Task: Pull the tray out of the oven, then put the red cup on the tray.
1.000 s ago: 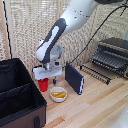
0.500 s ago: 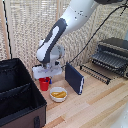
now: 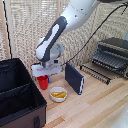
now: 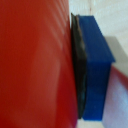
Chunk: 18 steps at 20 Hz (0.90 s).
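One red surface fills most of the wrist view, with a blue finger pad [image 4: 97, 65] and its dark rubber face pressed flat against it, so the jaws look pinched on the red cup [image 3: 43, 82]; the second finger is out of sight behind the cup. The grip seems to take the cup by its wall, which would hold it upright for carrying. In the exterior view the gripper [image 3: 44, 73] sits directly over the cup, and whether the cup touches the wooden table [image 3: 95, 107] I cannot tell.

Taking the cup as landmark: a white bowl [image 3: 58, 94] with yellow food lies just beside it toward the camera, a black case [image 3: 17, 95] stands near it on the exterior view's left, and an upright dark blue slab [image 3: 74, 78] stands near it on the exterior view's right. Well apart on that same side is the oven [image 3: 113, 54], with the tray [image 3: 97, 71] drawn out in front, free to receive the cup.
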Motion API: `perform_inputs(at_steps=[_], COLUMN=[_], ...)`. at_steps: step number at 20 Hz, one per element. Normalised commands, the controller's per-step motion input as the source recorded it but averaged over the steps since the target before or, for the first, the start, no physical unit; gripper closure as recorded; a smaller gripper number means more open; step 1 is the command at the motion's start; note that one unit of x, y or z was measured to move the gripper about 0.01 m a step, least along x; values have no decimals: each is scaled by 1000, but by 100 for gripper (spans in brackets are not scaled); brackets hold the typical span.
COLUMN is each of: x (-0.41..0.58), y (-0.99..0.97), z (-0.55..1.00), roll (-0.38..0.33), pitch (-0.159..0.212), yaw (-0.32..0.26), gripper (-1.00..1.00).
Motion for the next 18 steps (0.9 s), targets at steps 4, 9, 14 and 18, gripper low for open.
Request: perform_inputs(at_steps=[4,9,14,18], x=[215,258,267,293], y=[-76,-138,-221,-422], z=[900,933,868,680], roll=[68,65,59,31], pitch=[33,32,12,14], yaw=[-6,-19,-35,-137], gripper=[100,100,100,100])
